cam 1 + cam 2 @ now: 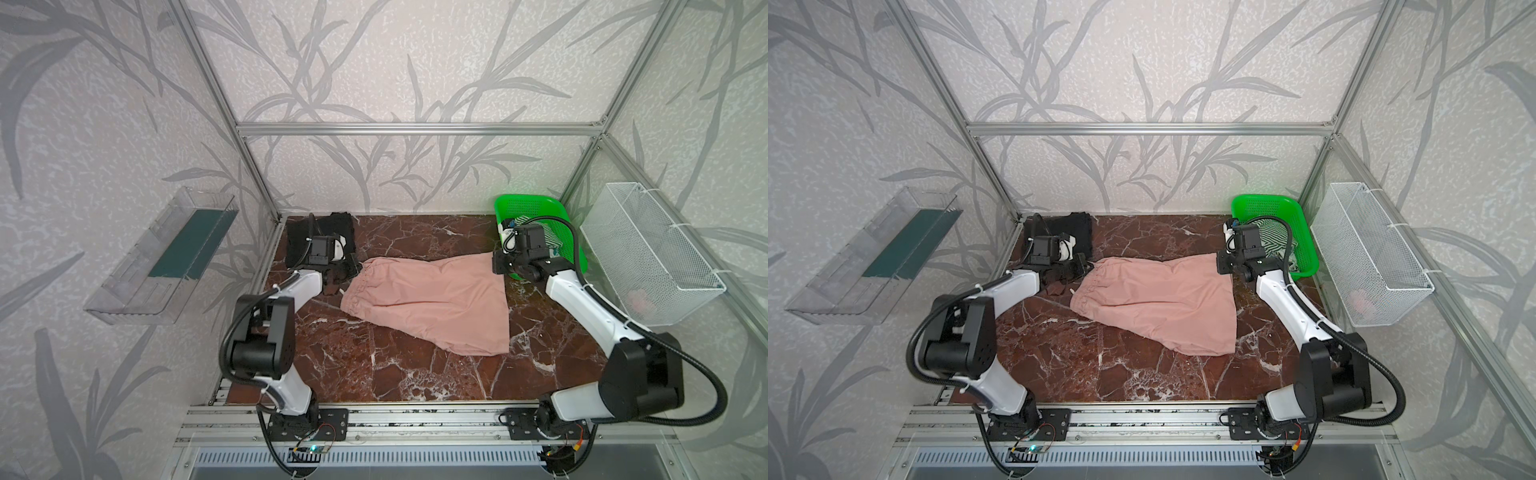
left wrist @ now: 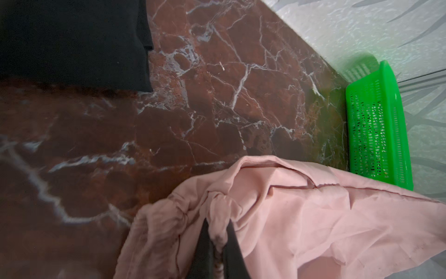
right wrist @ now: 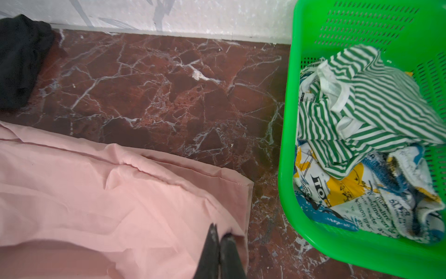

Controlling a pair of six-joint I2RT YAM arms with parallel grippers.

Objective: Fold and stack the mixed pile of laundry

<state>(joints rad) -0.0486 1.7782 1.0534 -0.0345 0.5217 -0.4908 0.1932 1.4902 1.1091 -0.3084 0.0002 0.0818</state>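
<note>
You have red-brown marble tabletop (image 1: pixel 415 374) mid-frame in both top views, dusty-pink drawstring shorts (image 1: pixel 428 303) held stretched out at centre. Upper right: bright green perforated plastic basket (image 1: pixel 536 208) holding green-and-white striped cloth (image 3: pixel 376 106), multicoloured printed piece (image 3: pixel 350 193). Upper left: folded black T-shirt (image 1: pixel 297 232). Your left gripper (image 2: pixel 217 232) clamped on shorts' waistband, right gripper (image 3: pixel 220 233) on hem corner.

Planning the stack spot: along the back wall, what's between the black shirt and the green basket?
Only bare marble tabletop, from black shirt to green basket; right wrist view shows it.

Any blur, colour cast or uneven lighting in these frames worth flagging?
Left wrist: part of the marble table is soft, and the green basket tints it. Right wrist: sharp, the printed piece has legible text. Both top views: evenly lit, sharp.
</note>
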